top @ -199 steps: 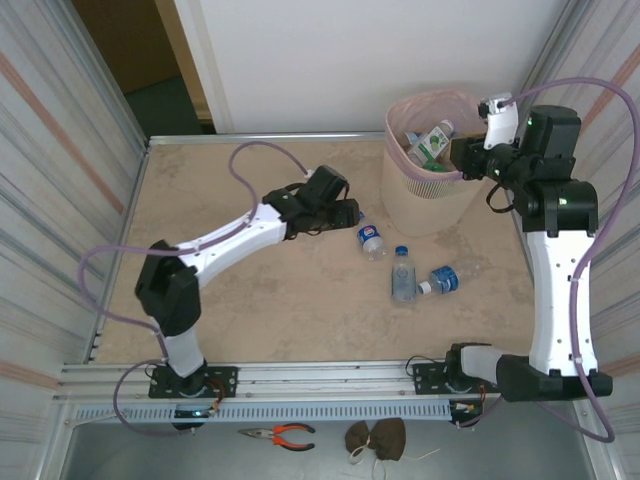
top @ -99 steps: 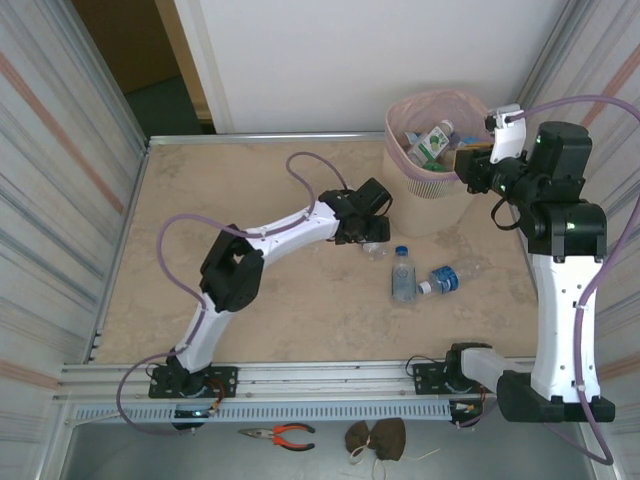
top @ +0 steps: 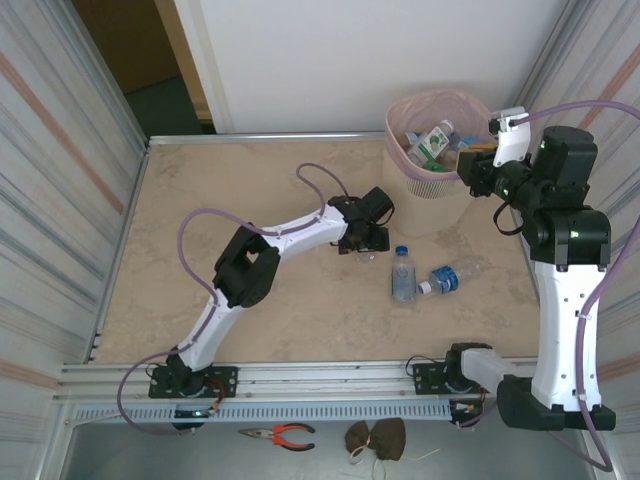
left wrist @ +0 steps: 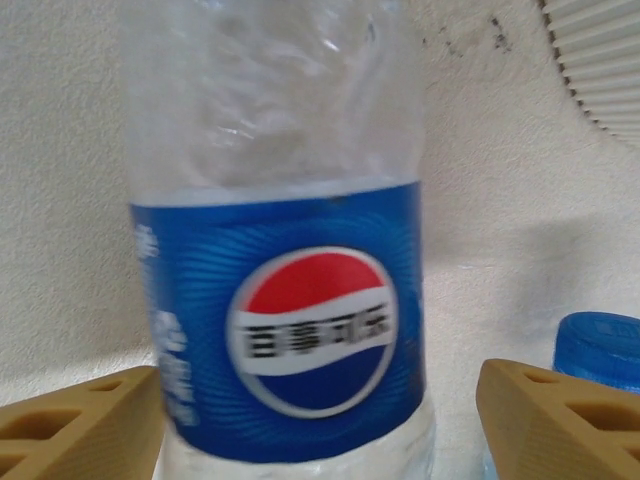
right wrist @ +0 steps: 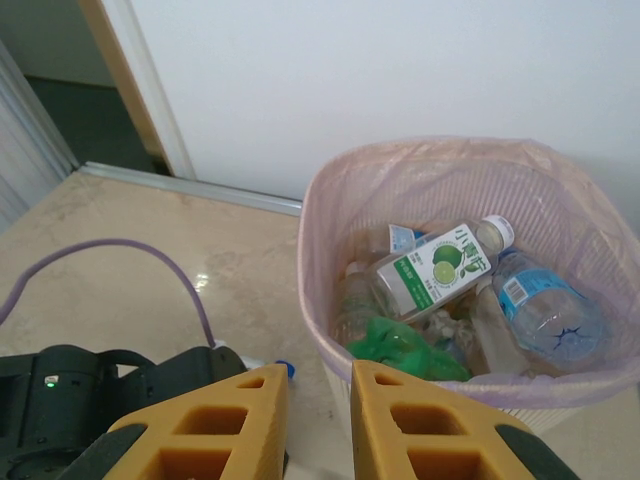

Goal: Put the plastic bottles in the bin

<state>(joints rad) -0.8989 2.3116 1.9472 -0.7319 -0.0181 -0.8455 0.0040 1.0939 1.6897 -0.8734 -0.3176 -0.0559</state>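
Left gripper (left wrist: pixel 318 378) straddles a clear Pepsi bottle (left wrist: pixel 285 310) lying on the table (left wrist: pixel 60 150). Its tan fingers (left wrist: pixel 85 425) stand apart, one on each side of the blue label. Bare table shows between the bottle and the right-hand finger, so nothing is clamped. Just past the bottle the wrist camera catches a blue cap (left wrist: pixel 600 350). Farther off is a corner of the ribbed wall of the bin (left wrist: pixel 598 60).

The overhead camera gives the layout that this close view lacks. Farthest from the bin, beyond the near rail, lie orange-handled pliers (top: pixel 283 433) and a brown lump (top: pixel 376 438) too small to identify. On the bin's near side lie two more clear bottles. The first loose bottle (top: pixel 402 278) has its cap toward the bin, and the second loose bottle (top: pixel 447 274) lies on a slant just beside it. The left arm ends at the bin's left foot, covering the Pepsi bottle there.

The right gripper (right wrist: pixel 320 400) hangs beside the bin's right rim, its fingers drawn nearly together and empty. Its camera looks down into the pink liner, where the overhead view shows little. A lime-labelled bottle (right wrist: pixel 435 265) lies on top, with a clear blue-labelled bottle (right wrist: pixel 548 318) beside it. A crumpled green bottle (right wrist: pixel 398 345) sits nearer the camera, and more clear bottles lie underneath.
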